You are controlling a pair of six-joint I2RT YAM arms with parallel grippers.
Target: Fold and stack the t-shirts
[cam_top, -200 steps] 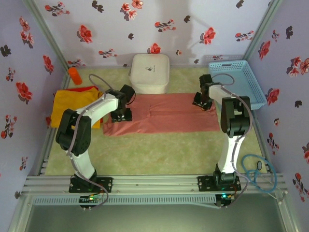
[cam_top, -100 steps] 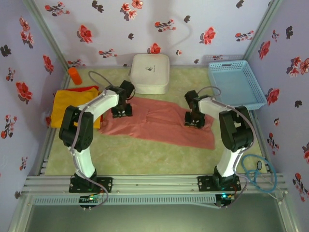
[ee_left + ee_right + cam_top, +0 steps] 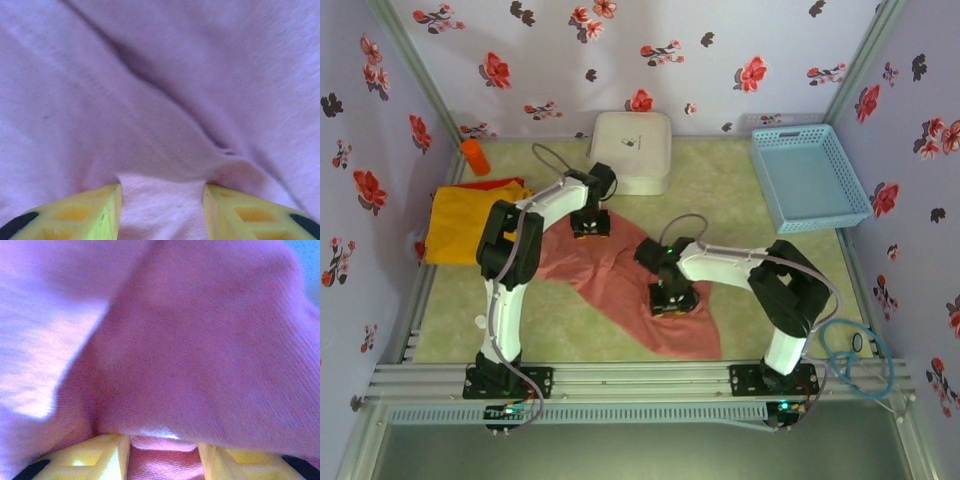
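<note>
The crumpled pink t-shirt (image 3: 620, 272) (lying diagonally) sits under the left tool (image 3: 591, 225) and right tool (image 3: 672, 299).

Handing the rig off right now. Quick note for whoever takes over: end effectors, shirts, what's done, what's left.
Left end effector: closing on the far-left part of the pink t-shirt, with cloth gathered between its fingers.
Right end effector: partly open around the same shirt nearer the front, with cloth draped over it.
Pink t-shirt: rumpled, lying diagonally, not folded.
Yellow-orange t-shirt: at the left side, with a red t-shirt edge showing at its far side.
Done: no finished fold on the pink one.
Left: fold it, then stack.
</note>
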